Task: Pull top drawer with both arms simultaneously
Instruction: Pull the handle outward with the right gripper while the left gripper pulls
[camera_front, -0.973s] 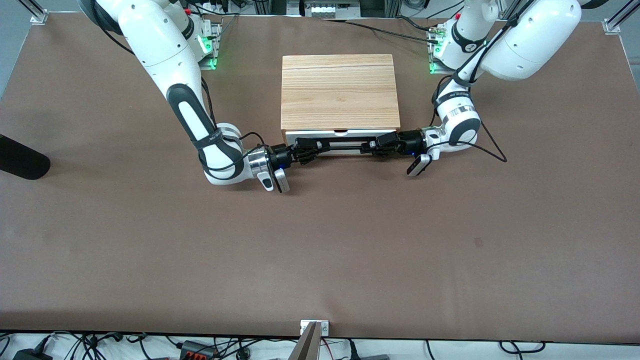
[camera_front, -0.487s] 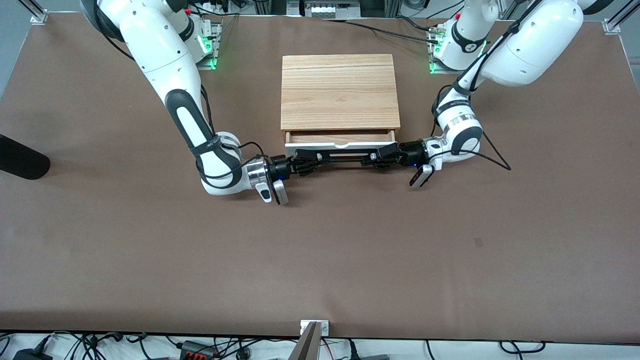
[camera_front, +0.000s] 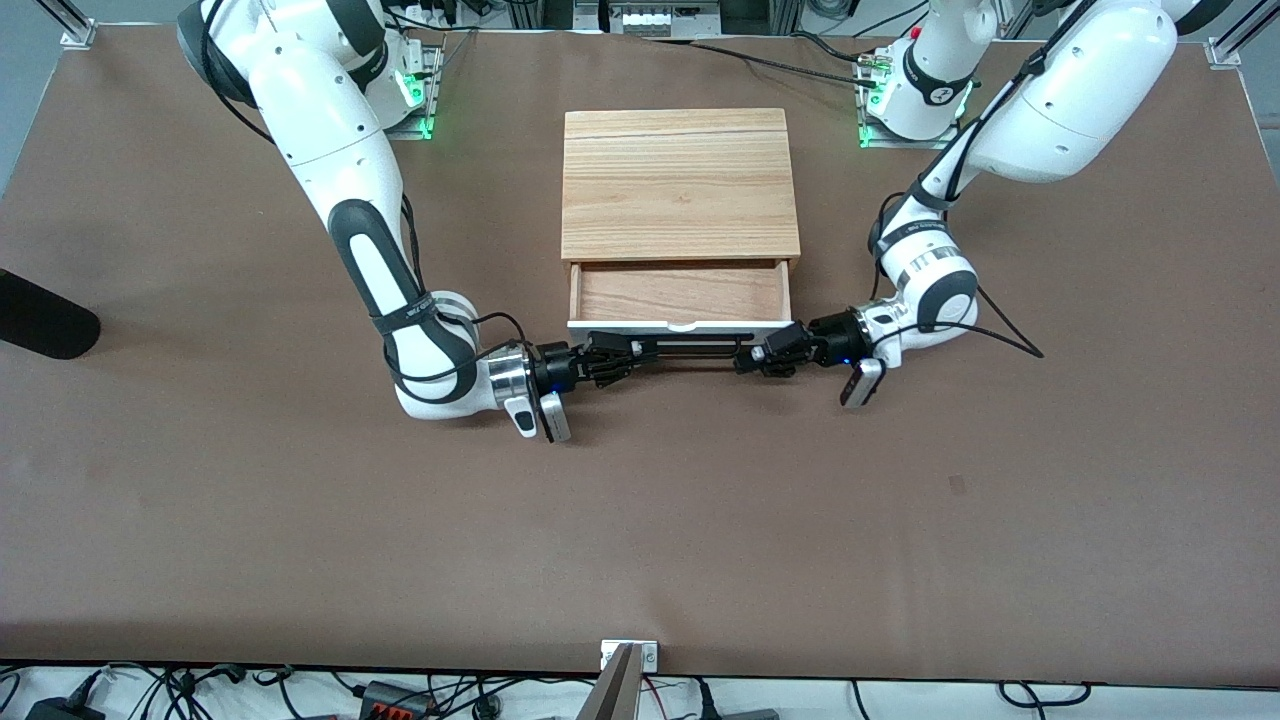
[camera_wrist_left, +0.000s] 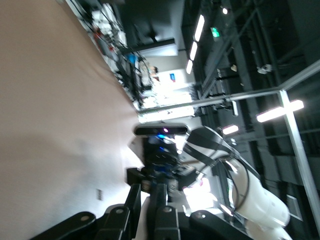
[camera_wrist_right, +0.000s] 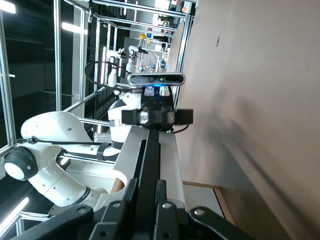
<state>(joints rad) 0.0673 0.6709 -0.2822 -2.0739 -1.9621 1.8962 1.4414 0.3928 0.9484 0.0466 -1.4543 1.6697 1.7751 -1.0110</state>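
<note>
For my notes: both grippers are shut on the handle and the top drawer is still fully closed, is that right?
Not quite. Both the left gripper and right gripper are shut on the handle, but the front view shows the top drawer pulled partly open, its wood floor exposed.

I count two arms (camera_front: 360, 230), two tools (camera_front: 612, 358), one drawer (camera_front: 676, 292), one cabinet (camera_front: 678, 180), one table (camera_front: 640, 520).

Brown table (camera_front: 300, 520) (matte) carries a wood cabinet (camera_front: 680, 180).
</note>
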